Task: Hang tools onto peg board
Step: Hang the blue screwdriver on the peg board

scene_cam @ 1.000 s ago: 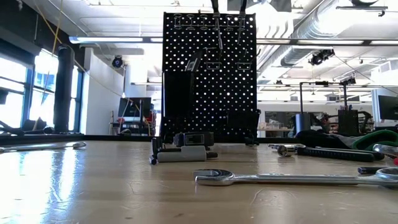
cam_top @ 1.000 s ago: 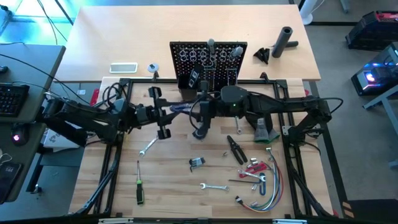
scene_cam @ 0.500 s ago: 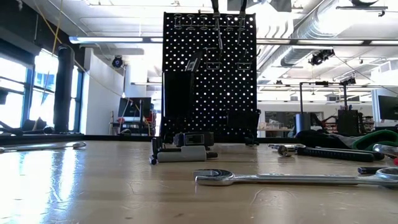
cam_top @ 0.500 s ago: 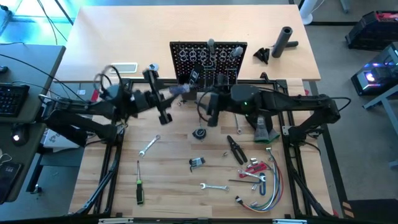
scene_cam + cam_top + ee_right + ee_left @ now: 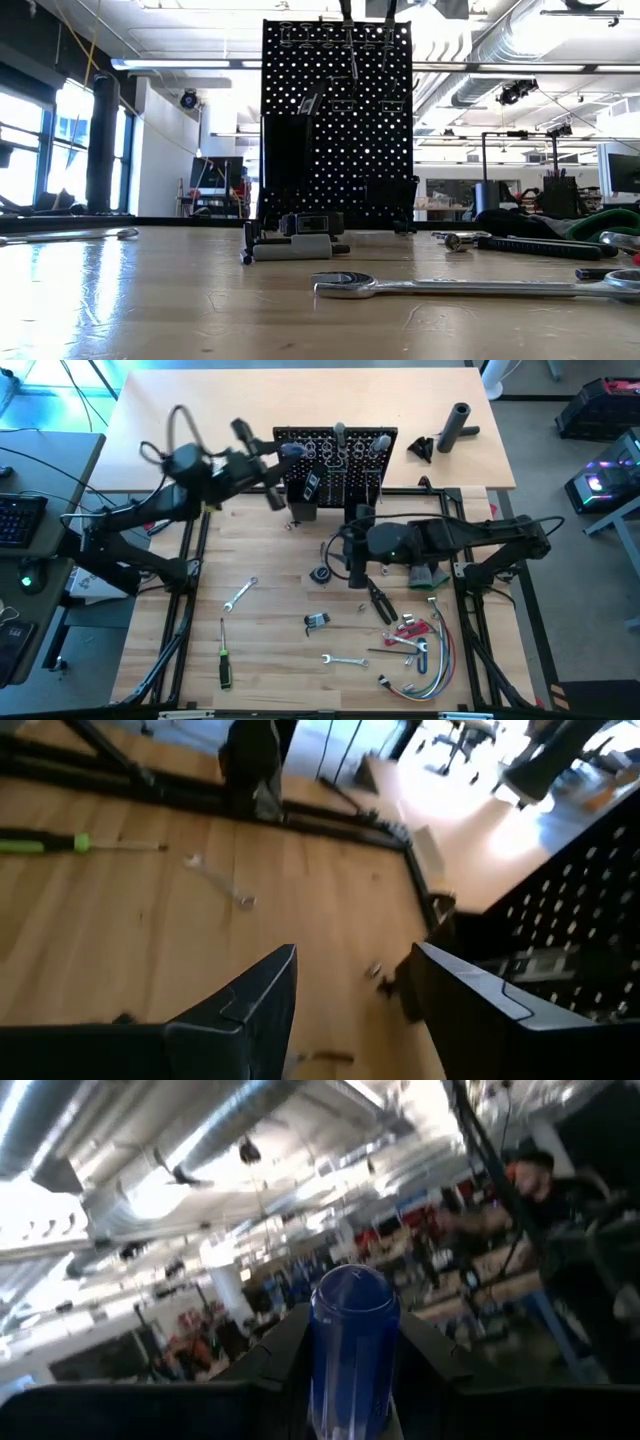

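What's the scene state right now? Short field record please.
left gripper: raised at the peg board's top left, shut on a blue-handled tool
right gripper: open, empty, high over the table in front of the board
on board: several tools hung
on table: green screwdriver, wrenches, pliers, wire bundle

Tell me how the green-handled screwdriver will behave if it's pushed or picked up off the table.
The screwdriver lies flat on the bare table with a round-looking handle, so a sideways push would probably roll it. It looks stiff: a thin straight shaft in a thicker handle. Gripped by the shaft it would likely tip handle-down, since the handle seems the heavier end.
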`<state>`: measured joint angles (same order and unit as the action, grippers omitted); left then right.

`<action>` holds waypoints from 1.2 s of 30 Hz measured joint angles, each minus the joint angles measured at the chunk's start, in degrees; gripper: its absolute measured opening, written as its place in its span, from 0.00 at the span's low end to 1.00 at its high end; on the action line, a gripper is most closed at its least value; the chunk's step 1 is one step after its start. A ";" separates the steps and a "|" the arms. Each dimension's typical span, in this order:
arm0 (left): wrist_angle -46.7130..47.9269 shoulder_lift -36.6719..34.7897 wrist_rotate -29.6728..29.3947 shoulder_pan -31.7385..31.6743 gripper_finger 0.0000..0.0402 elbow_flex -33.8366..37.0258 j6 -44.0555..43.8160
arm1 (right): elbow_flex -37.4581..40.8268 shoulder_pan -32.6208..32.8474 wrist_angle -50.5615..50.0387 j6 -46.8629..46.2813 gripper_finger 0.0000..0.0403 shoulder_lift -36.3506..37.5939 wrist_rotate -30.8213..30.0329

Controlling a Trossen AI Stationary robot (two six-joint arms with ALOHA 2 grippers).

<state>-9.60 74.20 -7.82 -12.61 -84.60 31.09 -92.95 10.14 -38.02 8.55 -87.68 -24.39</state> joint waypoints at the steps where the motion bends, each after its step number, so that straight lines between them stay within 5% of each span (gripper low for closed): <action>1: 1.38 1.33 0.22 -0.68 0.23 -1.49 -0.17 | 0.00 0.45 -1.05 -0.89 0.48 -0.02 -0.10; 21: 24.98 13.64 1.85 -11.88 0.23 -25.69 -9.87 | 5.20 7.27 -10.13 -9.26 0.48 -0.07 -5.59; 36: 30.49 15.13 4.32 -14.17 0.23 -27.21 -14.03 | 12.15 7.01 -4.58 -11.20 0.48 -0.02 -5.53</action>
<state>20.89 89.33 -3.49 -26.79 -111.81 17.06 -80.79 17.15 -42.59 -2.66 -87.70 -29.92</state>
